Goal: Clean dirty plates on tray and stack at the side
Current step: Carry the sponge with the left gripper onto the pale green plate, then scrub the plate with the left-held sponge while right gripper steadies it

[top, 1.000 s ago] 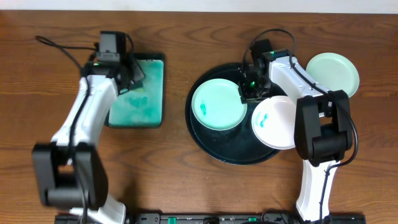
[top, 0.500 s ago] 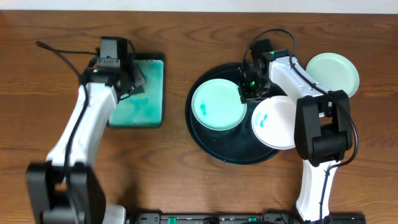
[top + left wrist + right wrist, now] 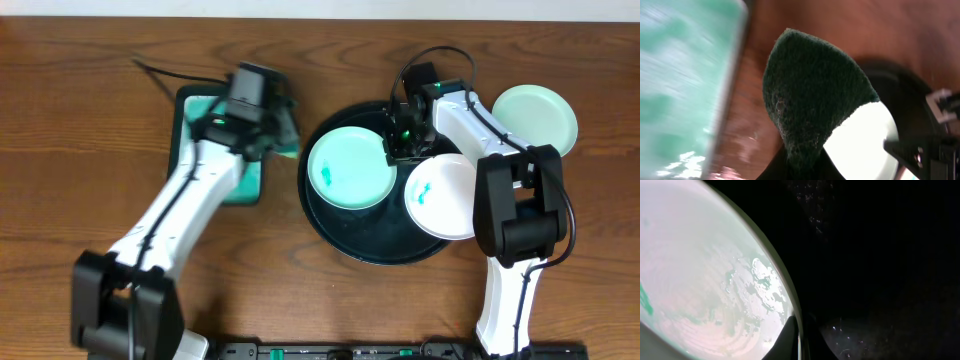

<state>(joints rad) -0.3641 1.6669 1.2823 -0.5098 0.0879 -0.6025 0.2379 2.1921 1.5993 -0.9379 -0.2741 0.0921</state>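
Overhead view: the left gripper (image 3: pixel 283 135), clamped on a dark green sponge (image 3: pixel 810 95), hangs over the table (image 3: pixel 300 290) between the teal tray (image 3: pixel 188 125) and the black tray (image 3: pixel 375 238). The right gripper (image 3: pixel 405 143) pinches the 2 o'clock rim of the smeared mint-green plate (image 3: pixel 350 168) at the black tray's 9 o'clock side. A white plate (image 3: pixel 445 195) overlaps its rim at 3 o'clock; a second mint-green plate (image 3: pixel 535 118) lies outside at 2 o'clock.
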